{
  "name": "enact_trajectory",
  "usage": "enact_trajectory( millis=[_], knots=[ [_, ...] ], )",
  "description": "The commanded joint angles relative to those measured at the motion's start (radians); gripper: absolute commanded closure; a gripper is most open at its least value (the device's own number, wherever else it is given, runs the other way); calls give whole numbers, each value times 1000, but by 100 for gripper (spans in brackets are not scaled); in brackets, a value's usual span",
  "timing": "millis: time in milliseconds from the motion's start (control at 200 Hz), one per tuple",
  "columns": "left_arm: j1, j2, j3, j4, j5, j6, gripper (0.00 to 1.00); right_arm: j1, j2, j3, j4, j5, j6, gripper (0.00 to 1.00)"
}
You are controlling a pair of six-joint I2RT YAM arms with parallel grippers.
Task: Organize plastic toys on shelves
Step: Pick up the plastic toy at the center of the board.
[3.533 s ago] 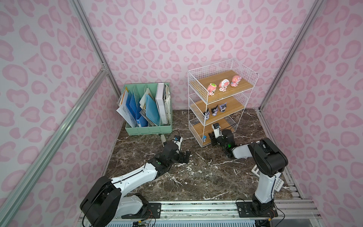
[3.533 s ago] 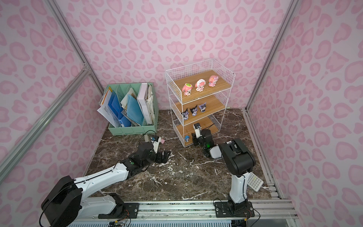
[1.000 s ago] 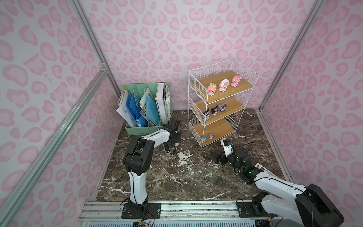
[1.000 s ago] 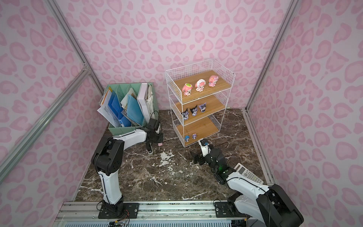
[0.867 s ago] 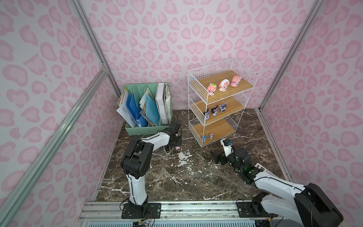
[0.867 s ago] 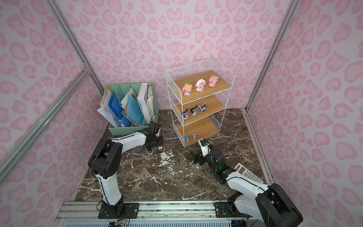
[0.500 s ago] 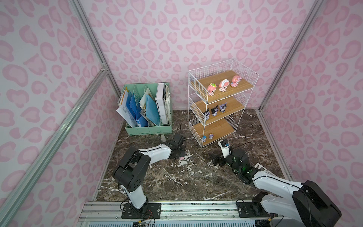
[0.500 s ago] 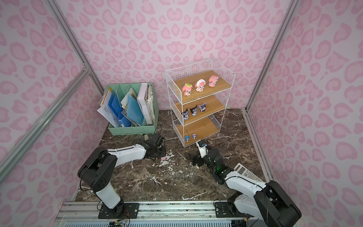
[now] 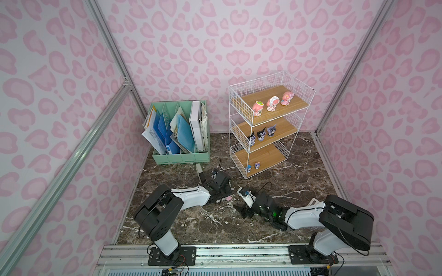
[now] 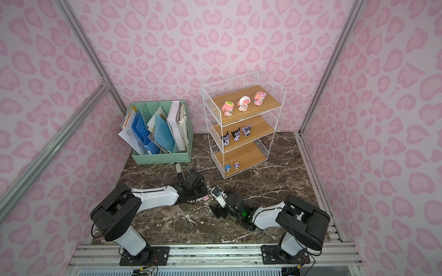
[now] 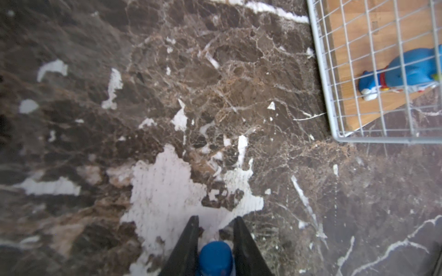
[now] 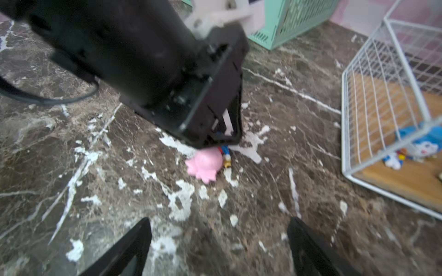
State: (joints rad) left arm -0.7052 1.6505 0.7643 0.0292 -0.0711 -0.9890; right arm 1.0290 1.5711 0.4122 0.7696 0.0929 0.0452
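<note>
Carrying pink-headed toy [image 12: 204,165] low over table [image 9: 299,181], my left end effector [image 11: 215,221], clenched on it, has swung from file organizer [image 9: 181,159] toward mid-table; right end effector [image 12: 218,227], spread empty, has neared. Bottom board wants third toy.

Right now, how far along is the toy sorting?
Done: on the rack, three pink toys sit up top, three black/purple toys in the middle, and two tiny toys at the bottom.
In hand: the left gripper is shut on a pink-headed toy, low by the tabletop. The right gripper is open and empty.
Left: set that toy on the bottom tier. No other loose toy shows.
</note>
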Motion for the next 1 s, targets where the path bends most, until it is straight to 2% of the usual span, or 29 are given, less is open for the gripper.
enact_trajectory(
  millis=[0,45,125,210,325,440,515,680,840,995],
  knots=[
    [-2,-16,-3,-31,60,-55,71,-5,25,25,50,30,-46,11],
    [-1,-29,7,-56,54,-46,68,-9,22,25,57,28,-48,12],
    [-2,-64,30,-128,28,-7,58,-12,-11,-17,105,28,-52,12],
    [-2,-112,66,-237,-8,95,48,-23,-76,-70,124,30,-45,11],
    [-2,-130,159,-409,-33,362,44,-51,-159,-109,70,42,-42,11],
    [-3,-77,290,-584,-40,683,42,-84,-254,-157,59,44,-28,11],
    [-11,-47,349,-665,-71,840,40,-103,-316,-174,45,40,-16,11],
    [-12,-70,298,-635,-29,1148,39,-127,-419,-221,40,38,-14,11],
    [-18,-132,167,-489,42,1374,39,-158,-493,-248,38,18,8,11],
    [-26,-102,127,-368,17,1559,39,-178,-544,-265,31,-3,17,11]
  ],
)
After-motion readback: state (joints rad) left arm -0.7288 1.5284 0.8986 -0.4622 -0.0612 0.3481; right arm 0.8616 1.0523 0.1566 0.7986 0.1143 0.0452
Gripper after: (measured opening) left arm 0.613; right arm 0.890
